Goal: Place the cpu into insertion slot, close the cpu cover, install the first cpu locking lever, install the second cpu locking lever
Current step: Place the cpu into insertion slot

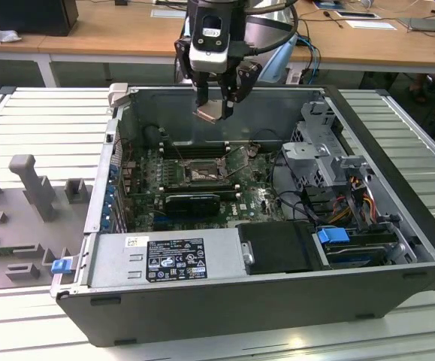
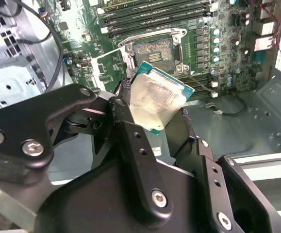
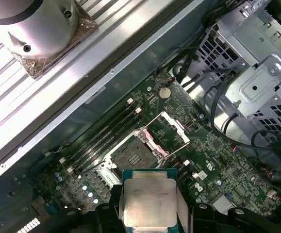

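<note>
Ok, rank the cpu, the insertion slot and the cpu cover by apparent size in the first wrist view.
1. the cpu: largest, though it sits far nearer the camera than the other two.
2-3. the insertion slot and the cpu cover: they look about alike, so no ranking between them.

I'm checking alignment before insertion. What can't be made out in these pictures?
- cpu underside: turned away from the cameras in both wrist views, too small in the exterior view.
- cpu side edges: covered by the end effector gripping them, in the first wrist view.
- insertion slot contacts: too small to tell apart in all three views. The cpu hides part of its near rim in the second wrist view.
</note>
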